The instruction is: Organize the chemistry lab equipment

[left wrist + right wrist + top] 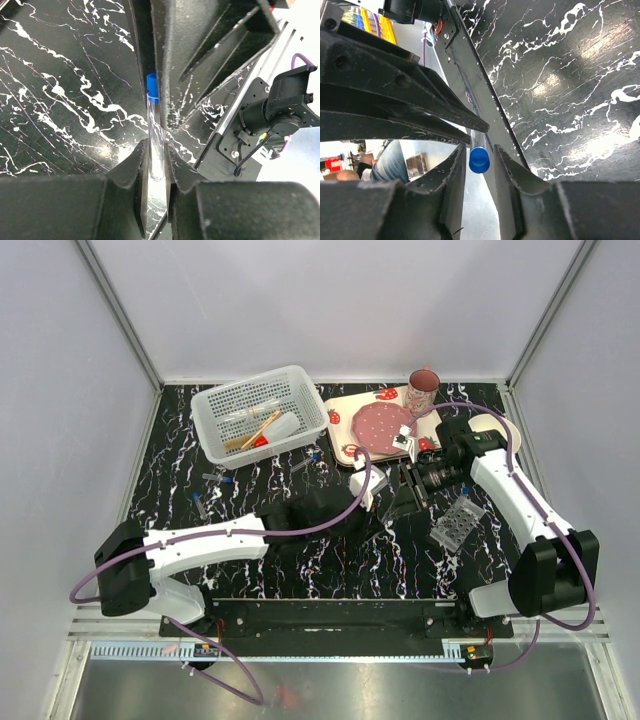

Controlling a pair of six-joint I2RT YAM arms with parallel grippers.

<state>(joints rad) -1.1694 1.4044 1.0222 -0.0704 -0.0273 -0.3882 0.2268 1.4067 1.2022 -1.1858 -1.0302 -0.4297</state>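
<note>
My left gripper (156,162) is shut on the round bottom end of a clear tube (155,135) with a blue cap (152,89), held above the black marbled table. My right gripper (481,152) faces it, open, with its jaws on either side of the blue cap (479,160) and gaps on both sides. In the top view the two grippers meet at the table's middle, left (380,488) and right (402,485). The clear grid tube rack (457,522) lies tilted at the right. Small blue-capped vials (213,480) lie loose at the left.
A white mesh basket (300,380) at the back left holds a squeeze bottle with a red cap (260,441), clear tubes and a wooden-handled tool (262,427). The strawberry-print tray (345,410) with pink plate and mug (423,390) stands at the back right. A white bowl (492,423) sits behind the right arm.
</note>
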